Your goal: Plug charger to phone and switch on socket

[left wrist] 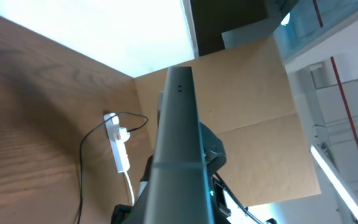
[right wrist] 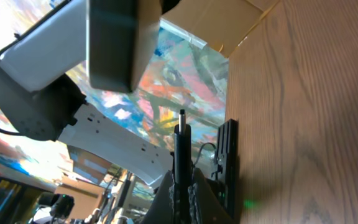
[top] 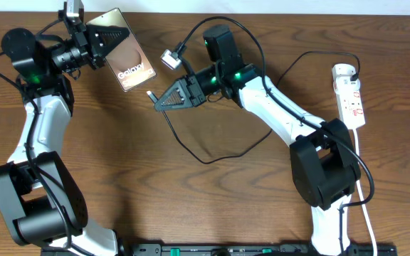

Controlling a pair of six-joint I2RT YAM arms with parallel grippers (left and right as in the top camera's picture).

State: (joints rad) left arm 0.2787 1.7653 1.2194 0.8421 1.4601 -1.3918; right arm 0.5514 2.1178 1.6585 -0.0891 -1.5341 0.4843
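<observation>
Where the brown wood-grain table [top: 262, 206] ends at a pale wall, with cardboard sheets beyond it in the wrist views, the left gripper [top: 107, 39] is clamped on the phone [top: 128, 64] at the far left. The right gripper [top: 156, 102] pinches the charger [right wrist: 182, 127] tip near the phone's lettered end, a gap between them. The socket [top: 351, 96] lies well apart at the right edge.
</observation>
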